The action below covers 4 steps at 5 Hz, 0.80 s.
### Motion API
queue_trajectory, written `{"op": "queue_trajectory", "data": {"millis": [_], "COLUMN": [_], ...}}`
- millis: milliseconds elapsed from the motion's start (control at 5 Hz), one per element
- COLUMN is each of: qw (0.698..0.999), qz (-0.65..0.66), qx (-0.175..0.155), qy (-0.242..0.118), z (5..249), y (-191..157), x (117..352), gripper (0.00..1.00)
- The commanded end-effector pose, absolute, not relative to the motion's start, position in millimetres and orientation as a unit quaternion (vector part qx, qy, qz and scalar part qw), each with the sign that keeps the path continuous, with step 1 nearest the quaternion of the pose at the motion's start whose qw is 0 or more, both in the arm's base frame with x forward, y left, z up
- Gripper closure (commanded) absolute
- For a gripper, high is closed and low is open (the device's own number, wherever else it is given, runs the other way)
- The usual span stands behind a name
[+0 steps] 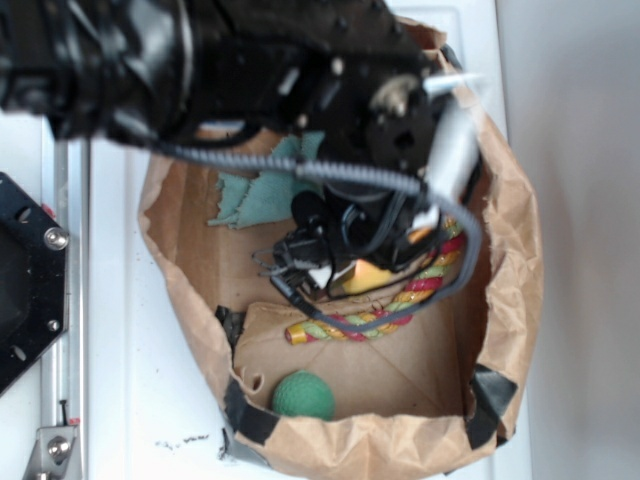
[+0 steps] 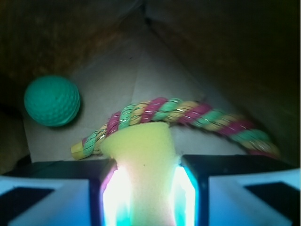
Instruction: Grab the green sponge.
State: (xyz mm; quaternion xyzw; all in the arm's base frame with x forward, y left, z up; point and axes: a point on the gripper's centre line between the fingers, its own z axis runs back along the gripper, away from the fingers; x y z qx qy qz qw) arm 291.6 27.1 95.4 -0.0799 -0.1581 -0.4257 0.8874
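A: Where do we stand on the grab?

B: We judge the grasp itself made. In the wrist view our gripper (image 2: 146, 188) has its two fingers (image 2: 61, 193) pressed against the sides of the green sponge (image 2: 141, 155), which is really a yellow foam wedge, and the foam looks pinched narrower between them than at its free end.

A: And where is the sponge?

B: Down inside the brown paper bag (image 1: 510, 300), between our fingers, with its far end touching or just over the striped rope (image 2: 197, 115). From the exterior view we only catch a sliver of yellow under the gripper (image 1: 355, 255), near the middle of the bag.

A: Which way does it point?

B: Its long axis runs straight out from the gripper, away from the wrist camera, toward the rope and the bag's floor. The wider end faces outward; the narrower part sits between our pads.

A: What does the next move call for?

B: We think a straight lift, keeping the squeeze firm. The rope lies right across the sponge's tip, so we should watch that it doesn't drag along. The green ball (image 2: 51, 100) sits well to the side, and the teal cloth (image 1: 262, 190) is at the far end of the bag, both clear of us.
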Motion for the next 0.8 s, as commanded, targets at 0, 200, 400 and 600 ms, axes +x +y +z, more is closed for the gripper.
{"op": "queue_trajectory", "data": {"millis": [0,200,400,600], "qw": [0.949,0.965,0.979,0.983], "qz": [-0.215,-0.149,-0.074,-0.040], "qx": [-0.012,0.007,0.004,0.001], "qy": [-0.231,-0.213,-0.187,-0.179], "z": [165,175,183,191], "y": [31,23,10,1], "x": [298,292,288,292], "gripper": [1.00,1.00,1.00,1.00]}}
